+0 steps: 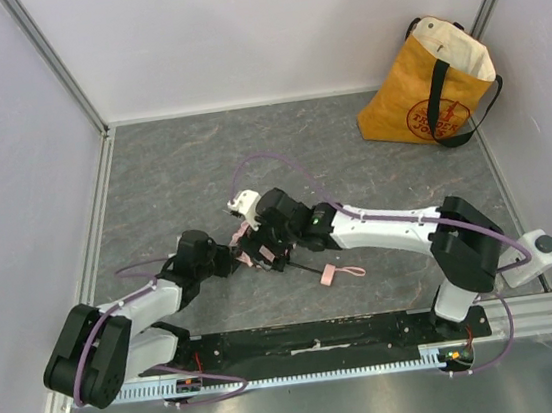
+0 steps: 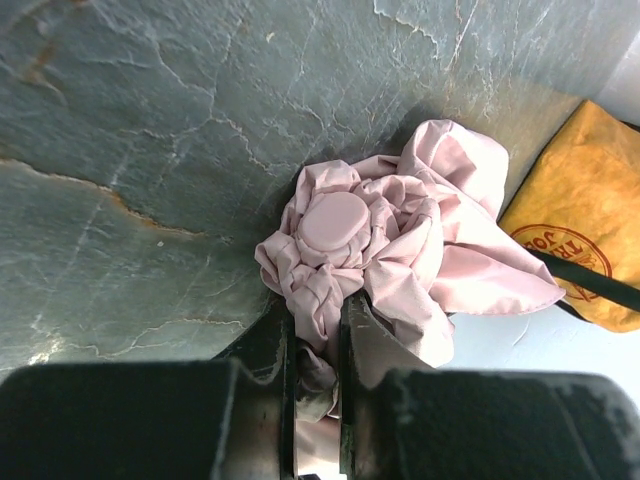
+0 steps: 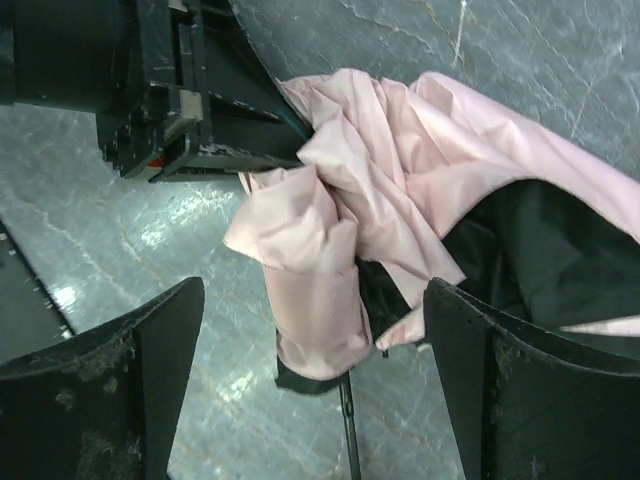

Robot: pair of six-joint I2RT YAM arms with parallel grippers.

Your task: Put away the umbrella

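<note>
- The umbrella [image 3: 370, 190] lies bunched at mid-table between both grippers, with its wrist strap [image 1: 343, 274] trailing on the slate toward the near edge.
- The left gripper [image 2: 318, 310] has its jaws pinched on a fold of pink fabric.
- The right gripper [image 3: 315, 320] has its jaws spread wide; fabric lies between them, ungripped.
- The yellow tote bag [image 1: 428, 87] stands in the far right corner, well apart from the umbrella, with bare tabletop [image 1: 172, 179] between.
</note>
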